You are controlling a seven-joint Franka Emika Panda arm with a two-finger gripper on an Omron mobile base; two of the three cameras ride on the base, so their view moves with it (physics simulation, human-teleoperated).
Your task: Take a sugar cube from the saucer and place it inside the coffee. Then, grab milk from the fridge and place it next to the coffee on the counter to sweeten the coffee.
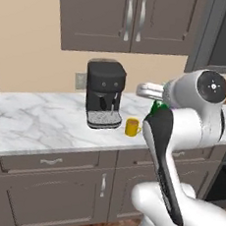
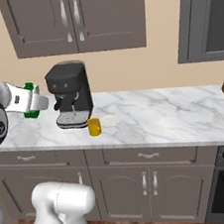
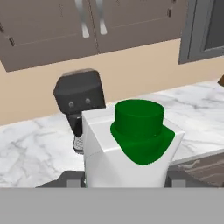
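Flat, even light all round, bright with no glare. Soft shadow sits under the coffee machine (image 1: 104, 94) on the counter (image 1: 35, 121). Everything sharp, edges undistorted.

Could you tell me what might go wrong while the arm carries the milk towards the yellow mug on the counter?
The green-capped white milk carton sits between the gripper fingers, above the white marble counter; a loose grip could drop it. The small yellow mug stands close to the black boxy coffee machine and a pale round saucer, so setting the carton down could knock the mug or catch the machine.
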